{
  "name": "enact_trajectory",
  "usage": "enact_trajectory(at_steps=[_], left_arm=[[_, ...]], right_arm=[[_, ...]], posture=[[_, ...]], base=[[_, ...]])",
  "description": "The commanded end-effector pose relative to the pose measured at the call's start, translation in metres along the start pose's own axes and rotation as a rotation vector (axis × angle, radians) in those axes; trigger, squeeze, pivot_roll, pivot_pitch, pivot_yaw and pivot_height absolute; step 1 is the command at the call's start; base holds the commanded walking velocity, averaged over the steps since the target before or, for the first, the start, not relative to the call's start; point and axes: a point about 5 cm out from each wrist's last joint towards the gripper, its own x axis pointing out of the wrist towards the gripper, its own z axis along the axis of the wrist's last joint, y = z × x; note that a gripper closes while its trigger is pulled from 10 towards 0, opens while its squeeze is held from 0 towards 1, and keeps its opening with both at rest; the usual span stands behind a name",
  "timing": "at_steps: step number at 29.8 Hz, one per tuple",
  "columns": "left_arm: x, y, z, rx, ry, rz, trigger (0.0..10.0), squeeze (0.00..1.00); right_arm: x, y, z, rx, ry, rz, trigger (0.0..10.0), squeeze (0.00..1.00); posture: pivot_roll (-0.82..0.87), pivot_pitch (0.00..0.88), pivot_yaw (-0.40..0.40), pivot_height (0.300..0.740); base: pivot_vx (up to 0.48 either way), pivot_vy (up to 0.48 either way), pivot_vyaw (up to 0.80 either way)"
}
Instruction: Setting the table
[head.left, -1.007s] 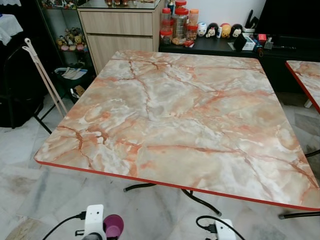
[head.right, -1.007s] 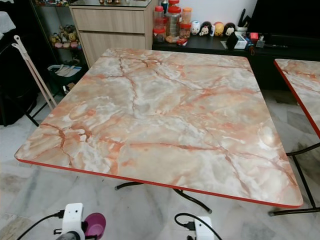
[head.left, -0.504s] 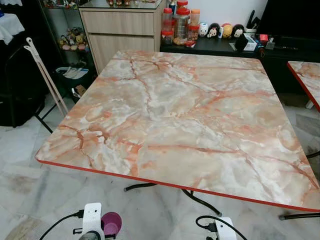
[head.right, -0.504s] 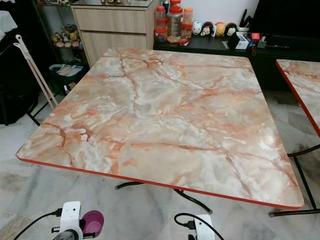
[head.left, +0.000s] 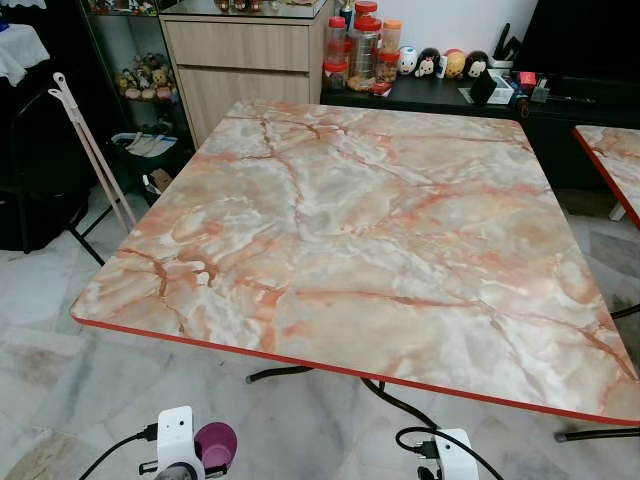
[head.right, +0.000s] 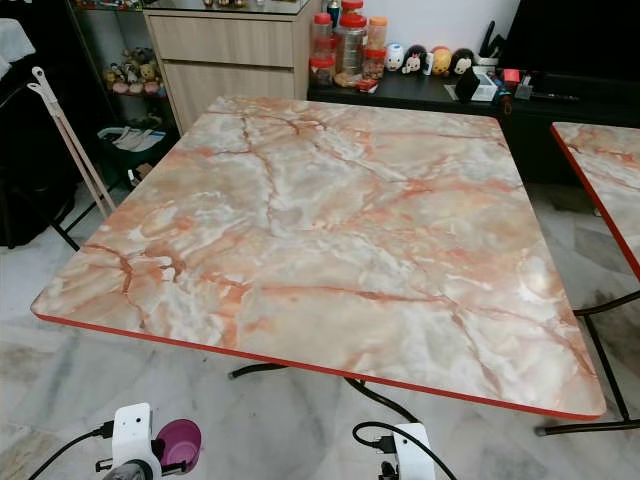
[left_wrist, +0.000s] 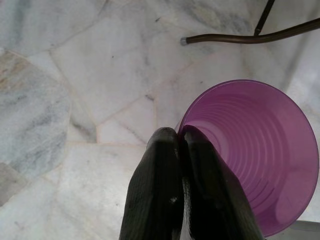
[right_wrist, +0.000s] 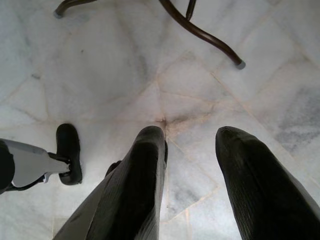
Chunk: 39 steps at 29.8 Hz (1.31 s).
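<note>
A square table with an orange marble-pattern top and a red edge stands right in front of me. My left gripper hangs low before the table's near edge, shut on the rim of a purple plastic cup. The same cup peeks out beside my left wrist at the bottom of the head views. My right gripper hangs open over the floor with nothing between its fingers, its wrist below the table's near edge.
A second marble table stands to the right. Behind the table are a wooden cabinet and a dark sideboard carrying jars and small toys. Curved metal table legs rest on the pale tiled floor. A folding rack leans at left.
The view has hardly shifted; both wrists and the cup sit at about the same height in the picture as a second ago. The table has not moved.
</note>
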Motion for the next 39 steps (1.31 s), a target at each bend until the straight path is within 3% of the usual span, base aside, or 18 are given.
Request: enact_trajectory(at_steps=[1, 9, 39], left_arm=[[-0.001, 0.001, -0.004, -0.009, 0.016, 0.010, 10.0, 0.00], [-0.001, 0.004, -0.005, -0.001, 0.017, 0.011, 10.0, 0.00], [-0.001, 0.004, -0.003, 0.007, 0.014, 0.004, 10.0, 0.00]], right_arm=[[0.000, -0.004, 0.002, 0.015, -0.002, -0.018, 10.0, 0.00], [-0.001, -0.003, -0.007, -0.004, 0.034, -0.020, 10.0, 0.00], [-0.001, -0.003, -0.007, 0.023, 0.028, -0.041, 10.0, 0.00]], posture=[[-0.04, 0.000, -0.031, 0.740], [-0.03, 0.000, -0.032, 0.740], [-0.03, 0.000, -0.028, 0.740]], base=[[0.000, -0.371, 0.00], [0.000, -0.375, -0.67], [0.000, -0.358, 0.00]])
